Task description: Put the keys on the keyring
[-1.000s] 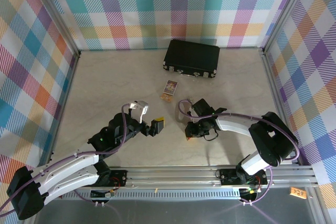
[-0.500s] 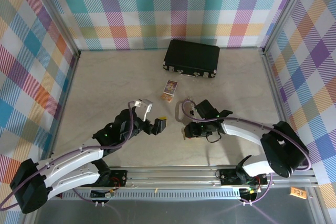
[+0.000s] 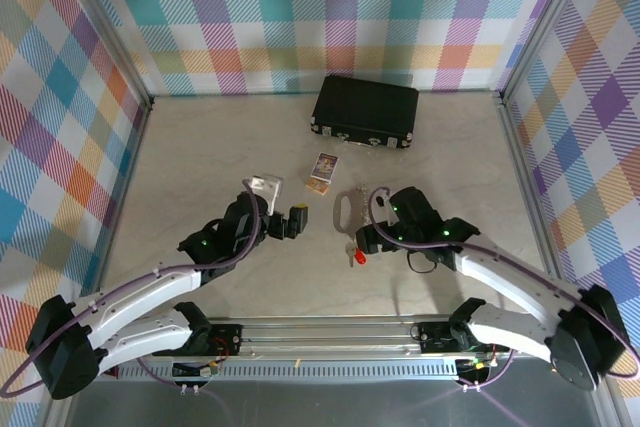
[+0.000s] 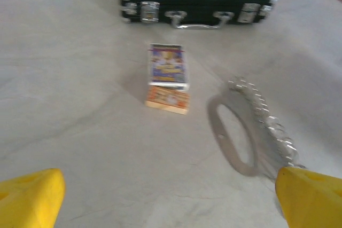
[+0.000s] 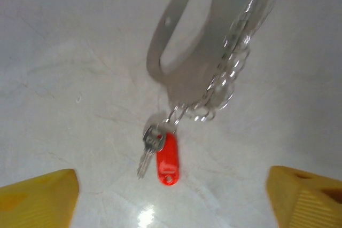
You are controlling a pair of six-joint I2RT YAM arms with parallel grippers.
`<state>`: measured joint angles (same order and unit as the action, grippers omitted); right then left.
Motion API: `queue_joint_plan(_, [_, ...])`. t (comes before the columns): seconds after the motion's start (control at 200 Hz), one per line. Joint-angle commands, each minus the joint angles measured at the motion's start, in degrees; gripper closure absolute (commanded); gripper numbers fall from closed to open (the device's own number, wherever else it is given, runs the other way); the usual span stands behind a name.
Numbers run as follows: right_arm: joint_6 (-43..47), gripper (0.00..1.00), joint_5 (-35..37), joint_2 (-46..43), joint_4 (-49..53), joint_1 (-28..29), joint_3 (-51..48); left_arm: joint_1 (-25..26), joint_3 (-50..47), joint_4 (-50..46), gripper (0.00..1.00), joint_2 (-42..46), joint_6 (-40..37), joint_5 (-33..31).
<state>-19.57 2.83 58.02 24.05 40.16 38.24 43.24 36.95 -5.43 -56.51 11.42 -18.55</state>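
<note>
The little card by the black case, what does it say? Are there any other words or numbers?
Card: colourful print, too blurred to read.
Key: any stamp is too blurred to read.
No readable words or numbers anywhere else.

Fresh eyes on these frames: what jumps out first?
The red-tagged keys pop against the pale table, lying mid-table, apparently chained to the grey keyring just beyond. The left hand and right hand flank them, both open. A black case sits by the far wall.
</note>
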Motion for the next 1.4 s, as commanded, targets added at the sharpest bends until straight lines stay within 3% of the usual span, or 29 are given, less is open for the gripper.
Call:
queue_joint_plan(0.0, [4.3,0.01,9.44,-5.74,0.56,0.18,0.75,-5.97,2.87,-5.81,0.0,-0.94,4.99,-3.03])
queue_joint_plan(0.115, [7.94,0.01,15.74,-10.28,0.13,-0.15,1.12,-13.78,2.19,-4.87,0.0,-0.68,8.92,0.38])
queue_joint_plan(0.195, [9.55,0.01,20.11,-11.31,-0.01,-0.73,1.97,-16.83,1.19,-3.03,0.0,-0.14,10.22,-1.34])
queue_joint_plan(0.28, [11.15,0.01,22.96,-11.18,-0.71,-2.31,2.64,-17.4,-0.49,0.1,0.0,0.6,9.47,-5.77])
queue_joint_plan(0.455, [10.91,0.01,25.34,-10.43,-4.5,-9.23,2.03,-17.68,-8.92,16.08,0.0,2.97,1.83,-7.21])
queue_joint_plan(0.535, [9.7,0.01,27.46,-10.43,-5.51,-12.17,1.65,-17.69,-11.53,20.89,0.0,3.51,-3.74,-12.94])
queue_joint_plan(0.64, [10.29,0.01,27.96,-11.65,-9.69,-14.09,-0.23,-18.02,-12.69,25.23,0.0,0.83,-10.53,-22.59])
queue_joint_plan(0.85, [15.49,0.01,31.88,-13.24,-20.07,-16.4,-5.06,-18.96,-16.89,37.12,0.0,-6.49,-15.19,-27.46])
queue_joint_plan(1.115, [15.18,0.01,30.82,-11.26,-23.71,-23.56,-8.89,-22.19,-19.54,49.59,0.0,-15.04,-15.3,-24.5])
queue_joint_plan(1.395, [18.58,0.01,28.16,-8.8,-32.68,-26.43,-14.69,-23.76,-20.69,59.09,0.0,-22.45,-16.64,-22.01])
